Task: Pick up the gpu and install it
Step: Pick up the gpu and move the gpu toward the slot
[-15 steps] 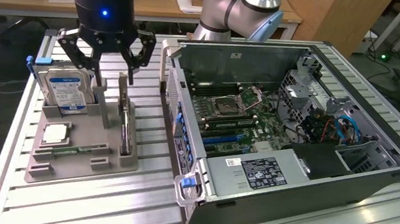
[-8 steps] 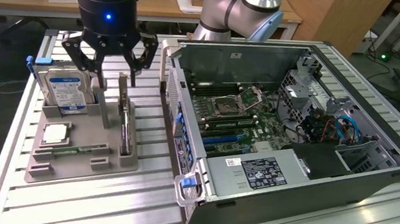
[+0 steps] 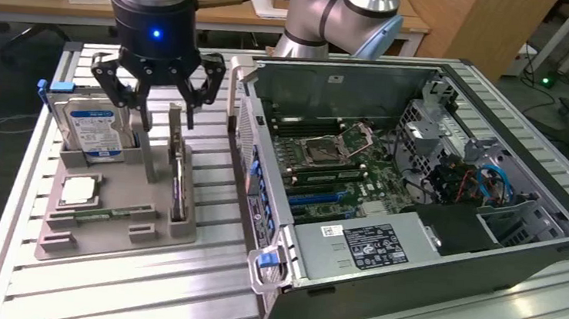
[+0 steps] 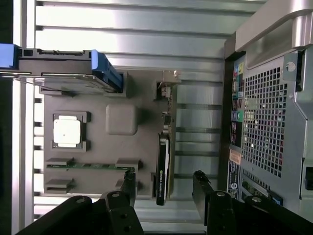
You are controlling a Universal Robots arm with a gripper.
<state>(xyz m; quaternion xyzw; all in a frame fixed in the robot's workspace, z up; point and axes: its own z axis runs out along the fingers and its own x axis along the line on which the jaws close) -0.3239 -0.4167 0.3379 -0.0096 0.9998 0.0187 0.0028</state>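
Note:
The gpu is a thin dark card standing on its long edge in a slot of the grey holder tray. Seen edge-on in the wrist view, the gpu runs between the two black fingers. My gripper hangs open just above the card's far end, one finger on each side and neither touching it. In the wrist view the gripper is lined up over the card. The open computer case lies on the exterior view's right, its motherboard and blue slots exposed.
The tray also holds a blue-labelled hard drive standing upright, a square silver processor and a green memory stick. The case's rear panel sits close beside the tray. All of it rests on a slatted aluminium table.

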